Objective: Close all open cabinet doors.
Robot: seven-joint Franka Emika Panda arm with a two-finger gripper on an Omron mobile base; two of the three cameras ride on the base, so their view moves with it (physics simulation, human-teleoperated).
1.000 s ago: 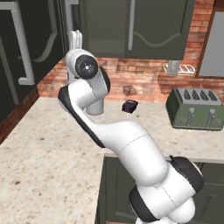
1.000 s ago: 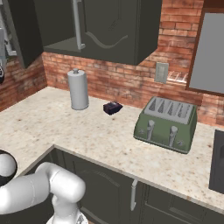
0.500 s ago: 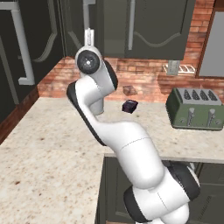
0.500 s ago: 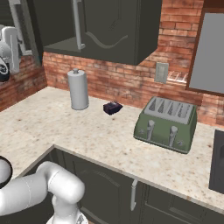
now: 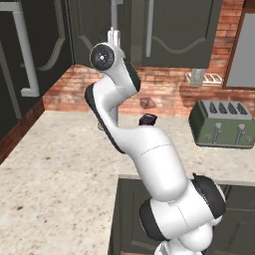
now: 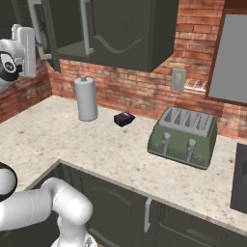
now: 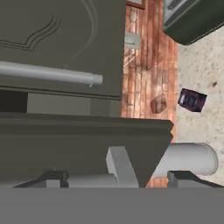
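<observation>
Where the hand view looks along the gripper, its released jaws are near the silver handle of an ajar cabinet door; behind lie a paper roll, a small dark box and the toaster. From the right base view, that door angles out at the counter's back-left corner.

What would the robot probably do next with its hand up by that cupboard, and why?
Probably push the open cabinet door sideways toward the cabinet front. In the right base view that door stands swung out, edge-on, with the gripper right beside it; in the hand view the fingertips sit at the door's handle bar.
</observation>
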